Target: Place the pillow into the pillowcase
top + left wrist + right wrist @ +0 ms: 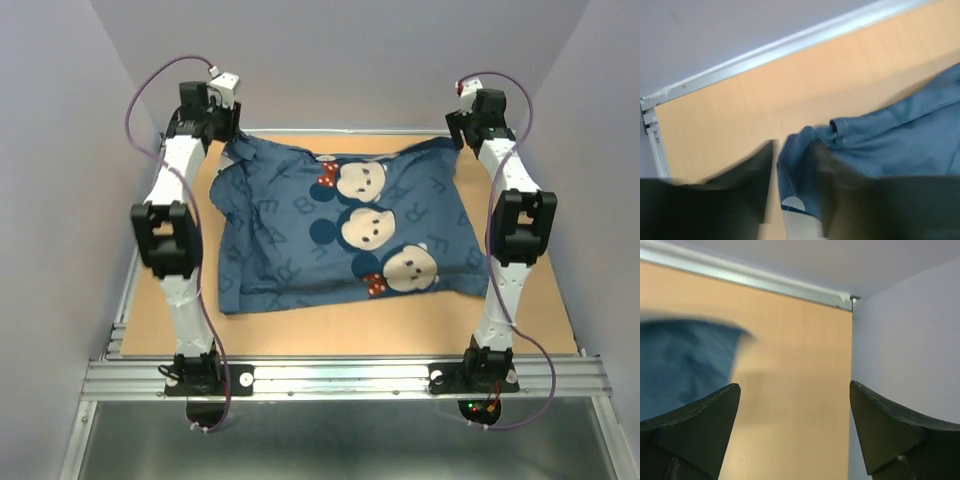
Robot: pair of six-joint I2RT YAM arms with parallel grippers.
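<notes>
The blue pillowcase [350,225], printed with letters and mouse faces, lies rumpled across the table. The pillow does not show in the top view. In the left wrist view a white patch [800,225] shows under the pillowcase's hem [900,140]; I cannot tell whether it is the pillow. My left gripper [235,138] is at the raised far-left corner. In its own view the left gripper [794,146] has its jaws partly apart, with fabric between them lying against the right finger and a gap beside the left one. My right gripper [465,130] [795,387] is wide open and empty beside the far-right corner [685,360].
The tan table top [400,325] has a metal rail [790,45] along its far edge. Lilac walls close in on both sides, and the right wall [910,340] is close to my right gripper. The arm bases stand at the near edge.
</notes>
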